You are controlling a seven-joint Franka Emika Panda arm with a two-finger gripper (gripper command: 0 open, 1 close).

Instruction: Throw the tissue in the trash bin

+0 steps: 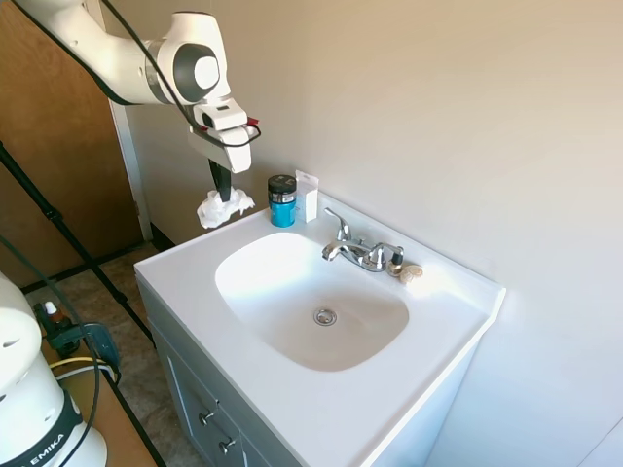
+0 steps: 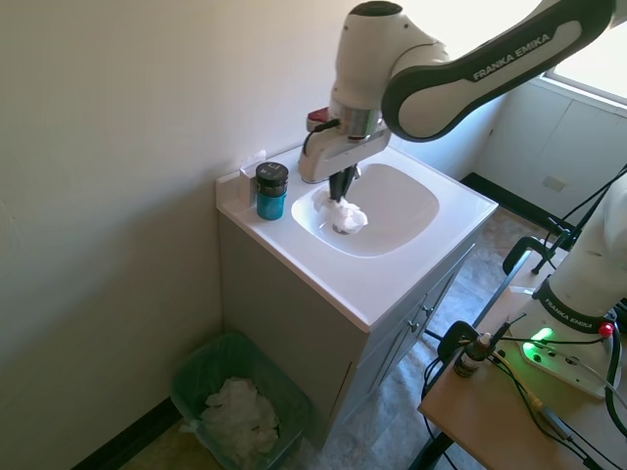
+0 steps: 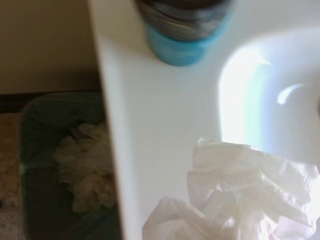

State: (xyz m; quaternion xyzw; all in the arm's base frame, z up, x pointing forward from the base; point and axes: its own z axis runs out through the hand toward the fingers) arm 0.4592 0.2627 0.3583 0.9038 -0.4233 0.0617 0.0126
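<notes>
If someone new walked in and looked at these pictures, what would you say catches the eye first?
First, the big white arm, its gripper shut on a crumpled white tissue held in the air above the sink counter, near its wall-side end. Next, the blue jar with a dark lid standing at the counter's back corner. On the floor beside the cabinet, the green trash bin already holds crumpled white paper.

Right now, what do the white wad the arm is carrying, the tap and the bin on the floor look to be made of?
The tissue: thin soft paper, matte white, deeply crumpled. The tap: probably chromed metal, silvery with bright glints. The trash bin: seemingly dark green translucent plastic, or a liner of it; white paper wads show inside.
</notes>
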